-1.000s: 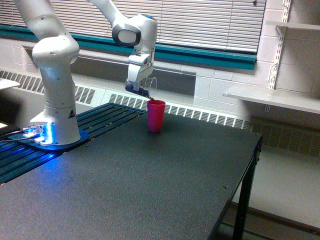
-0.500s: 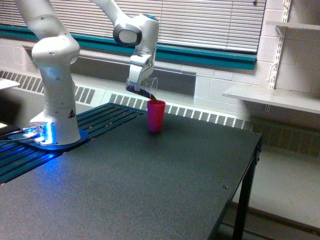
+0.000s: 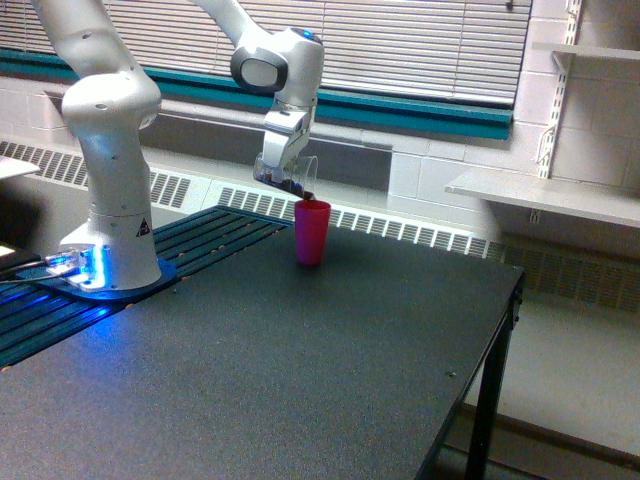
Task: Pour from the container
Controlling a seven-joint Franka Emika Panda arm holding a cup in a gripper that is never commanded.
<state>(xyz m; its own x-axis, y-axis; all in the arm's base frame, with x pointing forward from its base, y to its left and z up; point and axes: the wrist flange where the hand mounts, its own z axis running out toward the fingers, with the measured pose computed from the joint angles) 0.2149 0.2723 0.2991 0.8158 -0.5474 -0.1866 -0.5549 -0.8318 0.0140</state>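
Fingers clamped on tilted clear cup, brown bits inside, above pink cup

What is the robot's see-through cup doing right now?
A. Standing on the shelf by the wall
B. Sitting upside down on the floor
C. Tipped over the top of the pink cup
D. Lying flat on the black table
C. The gripper holds the clear cup tilted in the air, with its mouth angled down just above the rim of the pink cup, which stands upright on the black table.
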